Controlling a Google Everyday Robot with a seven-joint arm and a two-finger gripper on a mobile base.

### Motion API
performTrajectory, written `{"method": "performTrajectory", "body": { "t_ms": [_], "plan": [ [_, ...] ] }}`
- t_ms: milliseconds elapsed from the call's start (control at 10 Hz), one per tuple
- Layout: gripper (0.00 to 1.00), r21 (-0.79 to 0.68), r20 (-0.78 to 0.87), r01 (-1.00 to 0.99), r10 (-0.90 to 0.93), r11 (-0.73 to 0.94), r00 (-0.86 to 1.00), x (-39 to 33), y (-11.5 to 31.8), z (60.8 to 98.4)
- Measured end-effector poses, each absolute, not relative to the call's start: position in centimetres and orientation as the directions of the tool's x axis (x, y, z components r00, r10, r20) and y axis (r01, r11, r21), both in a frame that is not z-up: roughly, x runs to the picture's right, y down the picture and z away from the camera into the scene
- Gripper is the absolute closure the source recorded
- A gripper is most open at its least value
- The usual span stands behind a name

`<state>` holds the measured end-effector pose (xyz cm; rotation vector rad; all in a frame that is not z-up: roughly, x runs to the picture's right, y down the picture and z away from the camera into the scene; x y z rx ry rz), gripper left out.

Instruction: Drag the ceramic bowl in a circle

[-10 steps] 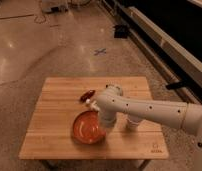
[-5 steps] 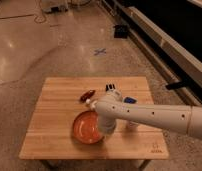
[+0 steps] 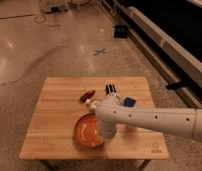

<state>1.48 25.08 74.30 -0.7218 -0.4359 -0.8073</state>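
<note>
The ceramic bowl (image 3: 87, 133), wide, shallow and orange-red, sits on the wooden table (image 3: 54, 112) near its front edge, left of the middle. My white arm reaches in from the right and bends down over the bowl's right side. The gripper (image 3: 106, 131) is at the bowl's right rim, mostly hidden behind the wrist. The arm covers the right part of the bowl.
A red-brown object (image 3: 87, 95), a black object (image 3: 111, 89) and a small blue object (image 3: 128, 101) lie behind the bowl, towards the table's back. The table's front edge is close to the bowl. A dark low wall runs along the right of the floor.
The arm has moved slightly over the table. The bowl has shifted slightly towards the front edge.
</note>
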Motion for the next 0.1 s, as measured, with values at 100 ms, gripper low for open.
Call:
{"method": "performTrajectory", "body": {
  "t_ms": [100],
  "plan": [
    [0.63,-0.417,0.602,0.774,-0.492,0.477,0.629,1.86,25.14,74.2]
  ]
}}
